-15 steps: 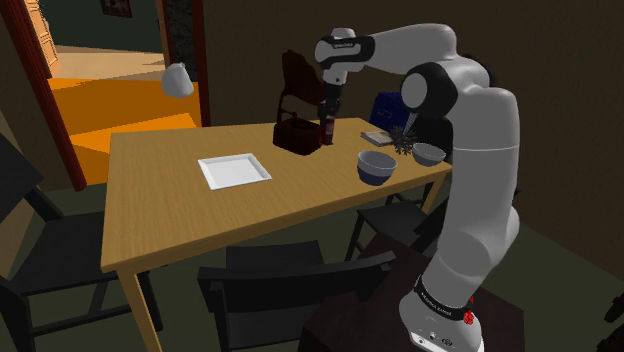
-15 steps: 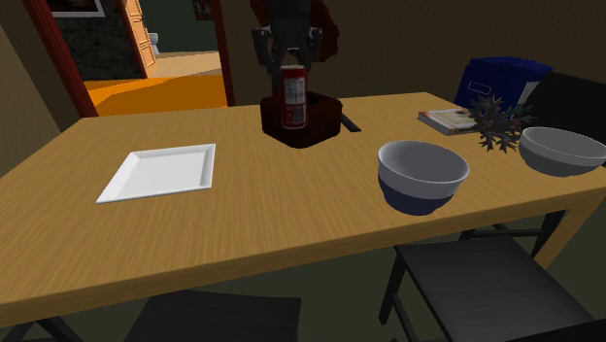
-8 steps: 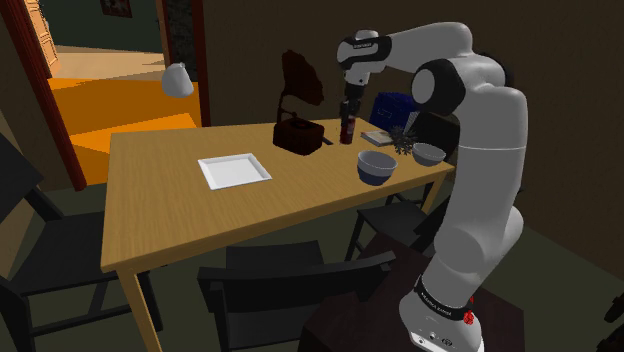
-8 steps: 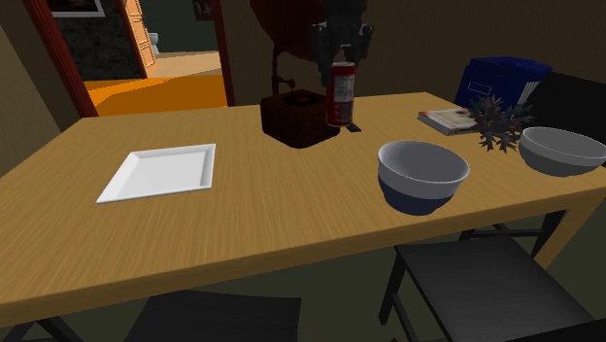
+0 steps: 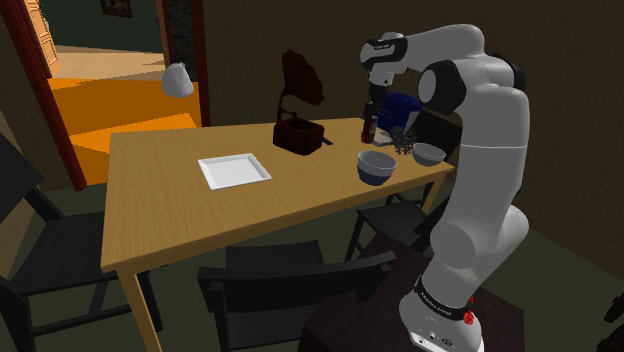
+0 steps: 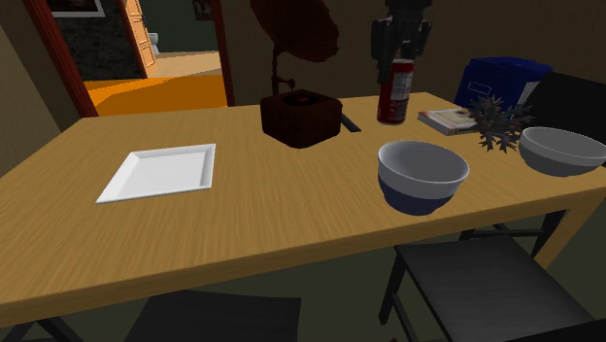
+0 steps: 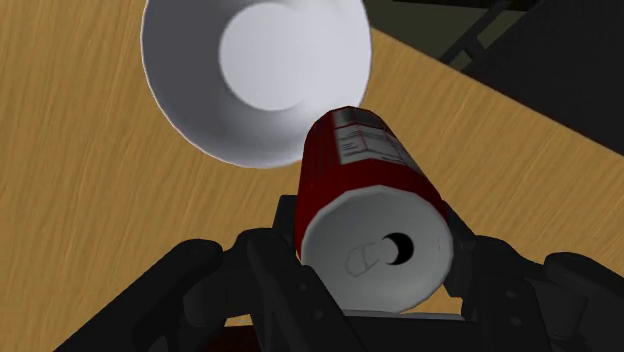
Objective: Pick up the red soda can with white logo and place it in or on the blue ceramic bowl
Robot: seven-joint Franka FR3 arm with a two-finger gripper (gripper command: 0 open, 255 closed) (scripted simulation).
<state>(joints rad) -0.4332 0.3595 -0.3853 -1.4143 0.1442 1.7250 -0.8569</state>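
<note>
Counter (image 5: 180, 215): a long wooden top with dark chairs pulled up around it.
Arm (image 5: 482, 120): rises white from its stand at the shoulder view's lower right, bends high over the counter's corner, and turns its forearm toward that view's left, wrist pointing straight down.
Gramophone (image 6: 301, 119): dark, horned, on the counter's far side.
Plate (image 6: 160, 171): white and square, lying flat well apart from the bowls.
Blue bowl (image 6: 421, 177): pale inside, upright on the counter near its front edge in the second exterior view.
Gripper (image 6: 399, 51): black, hanging vertically, fingers clamped on the top of the can.
Red soda can (image 6: 393, 92): held upright above the counter, between the gramophone and a blue box, behind the bowl in the second exterior view. From the wrist, its lower end overlaps the bowl's (image 7: 255, 75) rim.
</note>
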